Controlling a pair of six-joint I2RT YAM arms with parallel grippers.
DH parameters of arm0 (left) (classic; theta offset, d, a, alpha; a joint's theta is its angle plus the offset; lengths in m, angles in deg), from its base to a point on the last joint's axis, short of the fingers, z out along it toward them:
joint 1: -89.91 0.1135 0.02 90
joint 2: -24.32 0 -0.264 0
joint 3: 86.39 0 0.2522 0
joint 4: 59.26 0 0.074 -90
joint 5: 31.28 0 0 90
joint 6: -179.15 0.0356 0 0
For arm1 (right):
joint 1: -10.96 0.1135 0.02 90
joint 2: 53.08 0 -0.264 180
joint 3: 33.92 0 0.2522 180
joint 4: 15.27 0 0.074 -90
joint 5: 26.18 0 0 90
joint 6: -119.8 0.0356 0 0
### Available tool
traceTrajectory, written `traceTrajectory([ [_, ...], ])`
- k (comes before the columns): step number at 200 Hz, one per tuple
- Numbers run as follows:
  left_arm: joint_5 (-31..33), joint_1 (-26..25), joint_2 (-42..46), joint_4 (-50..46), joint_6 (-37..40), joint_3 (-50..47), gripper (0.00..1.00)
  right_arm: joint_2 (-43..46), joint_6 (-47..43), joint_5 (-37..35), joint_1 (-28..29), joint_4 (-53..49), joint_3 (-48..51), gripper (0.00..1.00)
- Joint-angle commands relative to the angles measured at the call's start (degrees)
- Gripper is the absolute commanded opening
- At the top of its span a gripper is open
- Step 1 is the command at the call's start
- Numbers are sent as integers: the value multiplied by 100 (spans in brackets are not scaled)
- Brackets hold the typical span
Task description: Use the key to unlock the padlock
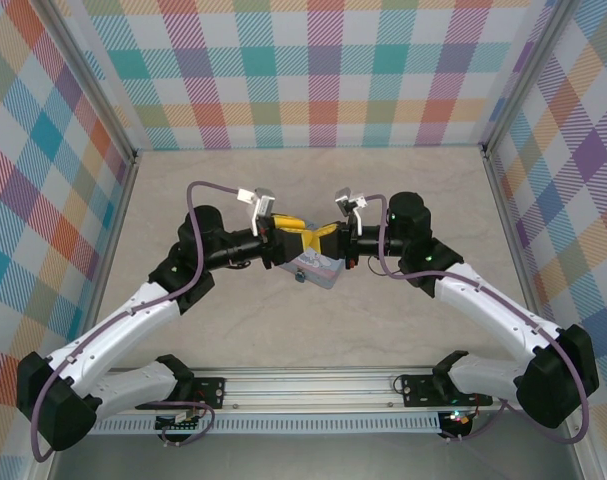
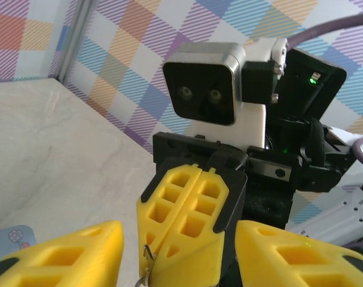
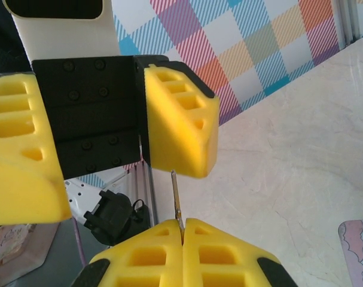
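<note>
From above, the left hand [image 1: 286, 236] and right hand [image 1: 326, 240] meet tip to tip over the middle of the pale marbled surface [image 1: 403, 190], just above a blue tin [image 1: 321, 270]. Bright checked walls [image 1: 313, 70] close the space on three sides. The padlock is too small here to place with any confidence.

The left wrist view has its own yellow fingers spread wide with nothing gripped. Between them sits the tip of the right hand, pinched fully together on the key [image 2: 148, 256], which has a small ring hanging from it.

The right wrist view agrees: its fingers are pressed shut and the thin key blade stands up from the seam, close to one of the left hand's fingers.

I judge this a mid-air re-grip or hand-over – the lock is not yet engaged. The next move calls for fine alignment, since so thin a key could twist or slip.
</note>
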Motion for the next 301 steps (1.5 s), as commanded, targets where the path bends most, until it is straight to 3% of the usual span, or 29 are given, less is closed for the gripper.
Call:
traceTrajectory([
  [1, -239, -18, -32, 286, 62, 119, 47, 5, 141, 213, 28, 344, -180, 0],
  [39, -186, -18, -62, 302, 35, 97, 31, -49, 297, 308, 28, 519, -200, 0],
  [80, -39, -19, -39, 352, -8, 81, 0, -54, 381, 368, 28, 625, -141, 3],
  [125, 41, -19, 2, 576, -148, 25, 0, 11, 618, 521, 28, 941, 20, 11],
  [254, 201, -18, -22, 637, -190, 11, 0, -114, 787, 630, 28, 1182, 58, 13],
  [301, 217, -19, -53, 699, -247, 8, 0, -131, 825, 621, 28, 1257, 75, 19],
])
